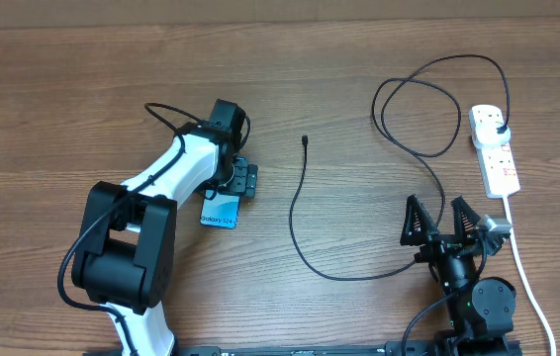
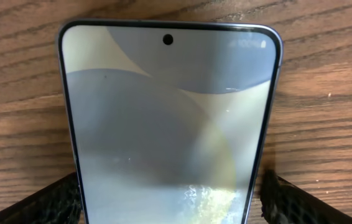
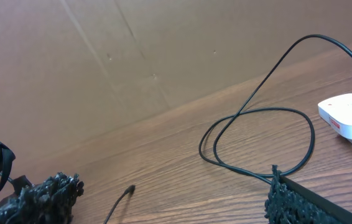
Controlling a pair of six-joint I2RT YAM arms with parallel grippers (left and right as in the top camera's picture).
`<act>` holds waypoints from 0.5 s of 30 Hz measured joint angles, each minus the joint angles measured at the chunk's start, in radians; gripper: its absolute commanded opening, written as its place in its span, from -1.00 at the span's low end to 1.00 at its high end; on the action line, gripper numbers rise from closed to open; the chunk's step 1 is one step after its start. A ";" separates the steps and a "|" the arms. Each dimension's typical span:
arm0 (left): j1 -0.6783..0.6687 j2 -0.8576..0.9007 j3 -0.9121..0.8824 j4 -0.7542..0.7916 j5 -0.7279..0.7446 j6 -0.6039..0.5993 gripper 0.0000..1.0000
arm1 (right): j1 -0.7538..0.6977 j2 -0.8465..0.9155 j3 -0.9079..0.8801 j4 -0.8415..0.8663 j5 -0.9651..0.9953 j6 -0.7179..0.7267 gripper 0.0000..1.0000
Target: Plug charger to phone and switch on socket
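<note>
1. In the overhead view we are seeing the left gripper [image 1: 237,184] reaching down over the phone [image 1: 219,212], which is lying flat on the table [image 1: 52,89] left of centre. The charger [image 1: 296,222] is trailing across the middle. Its plug tip [image 1: 305,140] is lying free, well apart from the phone, and its adapter [image 1: 499,129] is sitting in the socket [image 1: 498,163] at the far right. The right gripper [image 1: 446,220] is hovering spread wide near the cable, holding nothing.

2. In the left wrist view we are looking down the phone [image 2: 170,124]. The fingers [image 2: 291,200] are sitting beside both long edges, and we are judging the claw to be open around it.

3. In the right wrist view we are seeing the jaws gaping with nothing between them. The plug tip [image 3: 130,188] is resting on the wood ahead, and the socket [image 3: 350,118] is sitting off to the right.

4. We are judging the task barely begun: the plugging-in is not yet done, and we cannot tell the switch's position.
</note>
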 measured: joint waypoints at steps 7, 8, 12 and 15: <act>0.000 0.000 0.000 0.002 0.001 0.005 0.76 | 0.000 0.000 0.000 0.000 0.000 0.000 1.00; 0.000 0.000 0.000 0.002 0.002 0.005 0.75 | 0.000 0.000 0.000 0.000 0.000 0.000 1.00; 0.000 0.000 0.000 0.002 0.003 0.006 0.75 | 0.000 0.000 0.000 0.000 0.000 0.001 0.99; 0.000 0.000 0.000 0.001 0.003 0.006 0.76 | 0.000 0.000 0.000 0.000 0.000 0.000 1.00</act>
